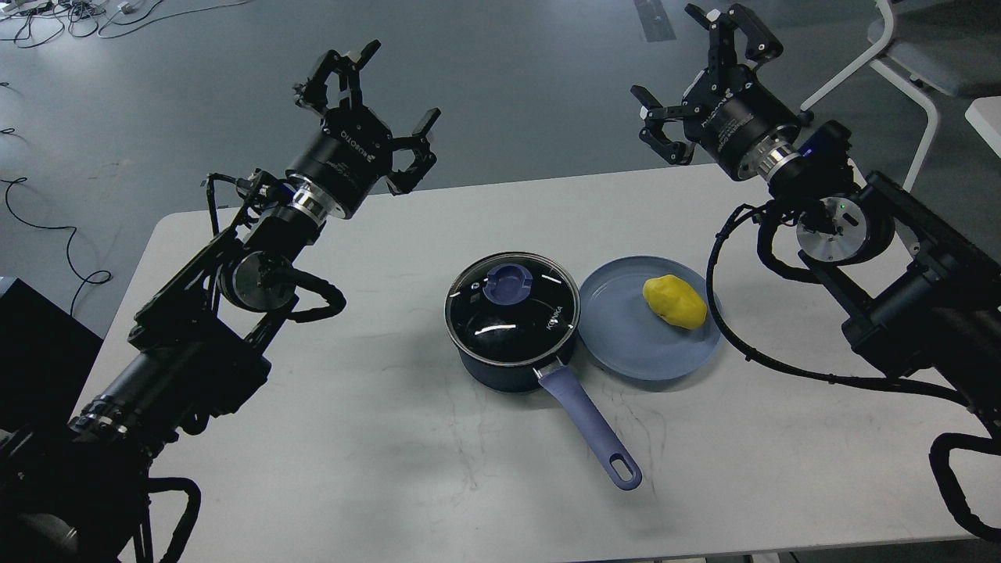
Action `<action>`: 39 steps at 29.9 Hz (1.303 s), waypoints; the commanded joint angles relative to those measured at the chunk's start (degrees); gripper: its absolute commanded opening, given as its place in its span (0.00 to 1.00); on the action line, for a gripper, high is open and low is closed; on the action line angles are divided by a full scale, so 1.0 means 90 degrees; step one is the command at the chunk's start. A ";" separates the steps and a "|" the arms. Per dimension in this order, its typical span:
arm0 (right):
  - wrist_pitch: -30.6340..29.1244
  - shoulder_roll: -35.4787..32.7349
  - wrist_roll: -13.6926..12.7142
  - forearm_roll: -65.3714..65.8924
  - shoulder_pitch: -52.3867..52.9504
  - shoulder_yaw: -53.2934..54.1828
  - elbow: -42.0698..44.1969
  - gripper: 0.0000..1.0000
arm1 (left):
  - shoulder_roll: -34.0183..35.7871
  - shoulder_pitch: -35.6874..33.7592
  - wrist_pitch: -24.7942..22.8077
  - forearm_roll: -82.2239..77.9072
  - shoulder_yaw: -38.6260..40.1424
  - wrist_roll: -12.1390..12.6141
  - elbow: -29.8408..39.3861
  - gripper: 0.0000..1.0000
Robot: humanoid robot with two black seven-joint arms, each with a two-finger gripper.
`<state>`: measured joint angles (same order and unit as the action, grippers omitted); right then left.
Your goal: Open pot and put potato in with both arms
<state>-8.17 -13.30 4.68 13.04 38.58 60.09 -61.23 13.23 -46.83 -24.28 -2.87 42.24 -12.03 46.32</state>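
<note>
The dark navy pot [512, 344] stands at the table's middle with its glass lid [512, 306] on and the blue knob [508, 283] on top. Its lavender handle [590, 426] points toward the front right. Just right of the pot, the yellow potato [675, 302] lies on a grey-blue plate [626, 352]. My left gripper [367, 109] hangs open above the table's far left edge, well away from the pot. My right gripper [696, 86] is open too, raised beyond the far right edge, above and behind the plate. Neither holds anything.
The white table [391, 438] carries only the pot and plate. A white chair [915, 55] stands behind my right arm. Cables [47, 16] lie on the grey floor at the back left, and a black box [39, 352] sits at the left edge.
</note>
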 commanded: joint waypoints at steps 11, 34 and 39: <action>-0.0019 0.0305 0.0017 0.0026 0.0088 -0.0338 0.0339 1.00 | -0.0084 0.0408 0.0305 0.0016 0.0141 0.0028 0.0000 0.98; -0.0156 0.0481 -0.0354 0.0280 0.0030 -0.0583 0.0730 1.00 | 0.0014 0.0721 0.0578 0.0016 0.0063 0.0067 -0.0039 0.98; -0.0156 0.0481 -0.0354 0.0280 -0.0166 -0.0563 0.0710 1.00 | 0.0014 0.0701 0.0695 -0.0013 0.0053 0.0096 -0.0039 0.98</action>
<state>-9.59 -8.99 1.49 15.54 37.82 54.92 -54.68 13.52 -40.31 -18.79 -2.76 42.79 -11.31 45.97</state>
